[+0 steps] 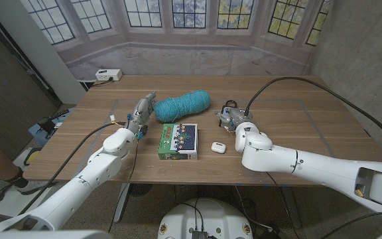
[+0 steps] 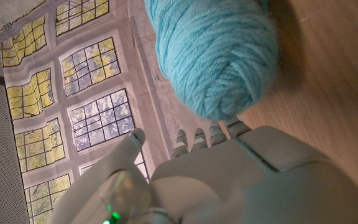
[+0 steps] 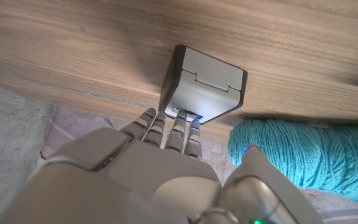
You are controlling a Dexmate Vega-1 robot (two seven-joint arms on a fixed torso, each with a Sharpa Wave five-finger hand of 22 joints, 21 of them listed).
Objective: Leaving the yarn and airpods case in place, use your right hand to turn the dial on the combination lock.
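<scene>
— Looking for the combination lock [image 3: 204, 85]: the right wrist view gives a grey boxy body on the bench [image 1: 297, 133], the right hand's [image 1: 234, 118] fingers [image 3: 166, 130] reaching to its near edge. The dial is hidden behind them.

— Is it gripped?

— No; the right hand is open. In the head view the hand hides most of the lock.

— Nearby?

— The airpods case [image 1: 218, 147] just beside the right wrist, a green box [image 1: 178, 140], and teal yarn [image 1: 182, 106] behind. The left hand [image 1: 140, 114] stands near the yarn's end, fingers straight, holding nothing.
</scene>
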